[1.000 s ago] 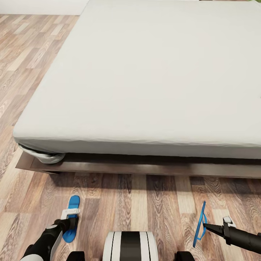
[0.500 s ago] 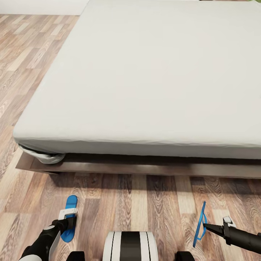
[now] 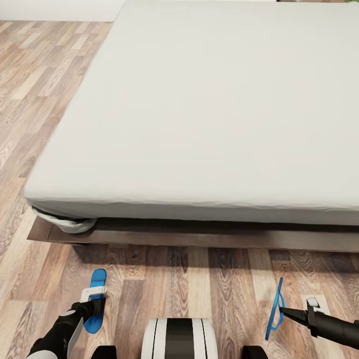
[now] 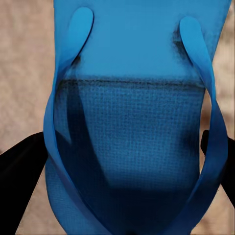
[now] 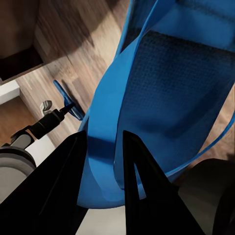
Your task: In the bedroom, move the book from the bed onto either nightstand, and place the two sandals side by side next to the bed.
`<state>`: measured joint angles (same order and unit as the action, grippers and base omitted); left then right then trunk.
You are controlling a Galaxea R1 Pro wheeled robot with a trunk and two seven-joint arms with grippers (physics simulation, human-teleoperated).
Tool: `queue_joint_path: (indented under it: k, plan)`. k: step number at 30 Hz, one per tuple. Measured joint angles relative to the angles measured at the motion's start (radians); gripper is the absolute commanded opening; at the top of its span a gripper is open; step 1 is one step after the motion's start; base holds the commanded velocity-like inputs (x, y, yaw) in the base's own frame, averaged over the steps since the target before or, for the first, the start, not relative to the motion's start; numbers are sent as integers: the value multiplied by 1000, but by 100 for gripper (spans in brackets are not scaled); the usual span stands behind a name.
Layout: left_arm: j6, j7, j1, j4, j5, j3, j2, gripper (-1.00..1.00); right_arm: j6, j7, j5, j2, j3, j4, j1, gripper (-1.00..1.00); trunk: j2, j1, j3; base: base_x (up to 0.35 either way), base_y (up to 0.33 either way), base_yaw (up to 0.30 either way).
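Head cam: bed [image 3: 214,114] takes up most of the upper view, pale mattress flat and bare, dark wood platform frame [image 3: 199,238] along its near edge. Sheet bunched at near-left corner [image 3: 70,223]. Wood-plank floor [image 3: 199,289] between bed and robot base [image 3: 178,339].

L gripper [image 3: 93,305] low at view's left, just above floor, fingers closed on left sandal [image 3: 95,301]. Sandal lies roughly flat, long axis pointing toward bed, toe end nearer the frame but well apart from it. L wrist cam: sandal [image 4: 132,122] close up, sole face and both straps visible, dark finger [image 4: 19,171] at each side edge, pressed against the sole edges. Grip looks firm.

R gripper [image 3: 282,311] low at view's right, pinching right sandal [image 3: 275,309]. That one hangs on edge, sole near vertical, thin side toward head cam, strap loop toward the gripper. Whether its lower tip touches the floor: can't tell. R wrist cam: fingers [image 5: 132,166] nipped on the edge/strap of the sandal [image 5: 171,98]; L arm w/ other sandal [image 5: 66,100] seen far off across floor.

The two sandals are well apart, one either side of base.
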<state>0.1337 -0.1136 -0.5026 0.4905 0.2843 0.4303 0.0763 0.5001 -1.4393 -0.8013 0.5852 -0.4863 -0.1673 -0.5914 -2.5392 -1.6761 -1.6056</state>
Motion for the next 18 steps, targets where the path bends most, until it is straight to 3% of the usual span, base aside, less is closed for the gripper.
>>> queue_joint_path:
  k: [12,18]
  plan:
    - [0,-1,0,0,0,0,0,-100,0,0,0,0,0,0,0,-100,0,0,0,4,7,0]
    - [0,-1,-1,3,1,1,-1,-100,0,0,0,0,0,0,0,-100,-1,-1,-11,0,0,0]
